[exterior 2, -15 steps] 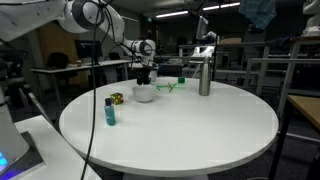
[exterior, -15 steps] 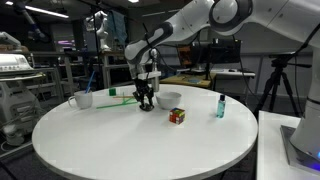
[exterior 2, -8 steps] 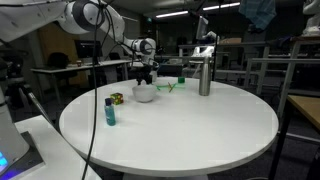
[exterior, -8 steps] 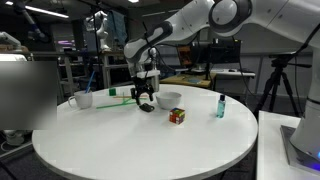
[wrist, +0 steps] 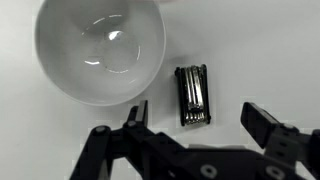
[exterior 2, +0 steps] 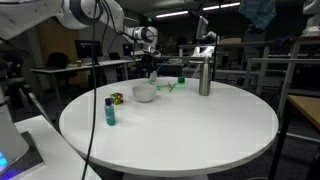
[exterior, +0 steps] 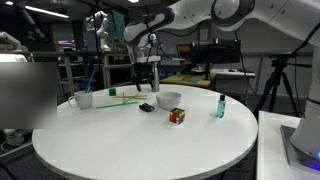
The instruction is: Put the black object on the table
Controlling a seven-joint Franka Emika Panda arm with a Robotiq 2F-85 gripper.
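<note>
In the wrist view the hand (wrist: 194, 108) fills the lower edge. Its two dark fingers (wrist: 137, 112) are spread wide and grip nothing. Beyond them, down on the white bench (wrist: 270, 50), lies the black object (wrist: 193, 92). It is a small dark oblong with lengthwise metal ridges, lying flat below the gap between the fingers and clear of both. Just beside it, toward the left of that picture, stands the white bowl (wrist: 100, 45) with its glossy inside showing. The object lies outside the bowl, close to the rim but not touching it.

In an exterior view, a broad bare stretch of bench (exterior: 130, 145) comes nearest the camera. Farther in sits the multicoloured cube (exterior: 177, 116). Well apart from it, toward the right of the picture, the teal bottle (exterior: 221, 106) stands upright with its dark cap on. Behind the cube the black object (exterior: 147, 107) rests on the bench top as a low lump, near the bowl (exterior: 169, 99). The hand (exterior: 146, 80) hangs above the object with its fingers pointing down and air between the two. Toward the far edge stand a white mug (exterior: 84, 99) and a green item (exterior: 125, 97).

In an exterior view from another side, the bottle (exterior 2: 110, 111) is nearest and the cube (exterior 2: 117, 98) is just behind it. Then comes the bowl (exterior 2: 145, 93), with the hand (exterior 2: 151, 68) raised over its far side. A metal jug (exterior 2: 204, 75) stands upright farther across.
</note>
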